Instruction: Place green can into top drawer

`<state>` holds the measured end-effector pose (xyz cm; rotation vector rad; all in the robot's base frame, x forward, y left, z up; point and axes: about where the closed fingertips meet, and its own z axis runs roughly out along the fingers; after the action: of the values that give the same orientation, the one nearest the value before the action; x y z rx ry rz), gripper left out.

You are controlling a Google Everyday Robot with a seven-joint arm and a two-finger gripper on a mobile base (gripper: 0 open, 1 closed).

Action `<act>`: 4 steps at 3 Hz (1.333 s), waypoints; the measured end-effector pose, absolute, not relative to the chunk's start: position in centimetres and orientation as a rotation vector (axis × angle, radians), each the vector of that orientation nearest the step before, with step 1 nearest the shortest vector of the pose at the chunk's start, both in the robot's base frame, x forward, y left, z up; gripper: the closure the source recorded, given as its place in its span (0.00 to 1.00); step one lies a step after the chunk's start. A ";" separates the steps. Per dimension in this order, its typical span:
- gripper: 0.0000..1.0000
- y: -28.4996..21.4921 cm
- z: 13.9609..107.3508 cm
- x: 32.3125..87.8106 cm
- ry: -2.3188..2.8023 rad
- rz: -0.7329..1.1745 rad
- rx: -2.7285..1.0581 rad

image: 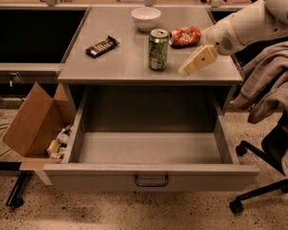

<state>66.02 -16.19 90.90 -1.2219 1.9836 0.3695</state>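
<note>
The green can (158, 49) stands upright on the grey countertop (115, 63), near the middle, with its silver top showing. The top drawer (151, 150) is pulled wide open below the counter and nothing lies inside it; its small dark handle (151, 180) is at the centre of the front. My gripper (191, 66) reaches in from the right on a white arm (245, 25), low over the counter, just right of the can and apart from it. It holds nothing.
A crushed red-orange can (185, 35), a white bowl (145, 17) and a dark snack bar (102, 46) also sit on the counter. An open cardboard box (36, 123) with clutter stands left of the drawer. An office chair with draped cloth (273, 95) is at the right.
</note>
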 end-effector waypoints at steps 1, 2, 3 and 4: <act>0.00 -15.4 90.5 68.4 1.950 0.420 -1.177; 0.00 -13.9 90.2 71.2 1.902 0.487 -1.145; 0.00 -12.3 89.7 72.9 1.859 0.539 -1.139; 0.00 -10.9 89.3 74.3 1.823 0.577 -1.138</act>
<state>74.25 -10.86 89.28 -1.1382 1.8233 0.5775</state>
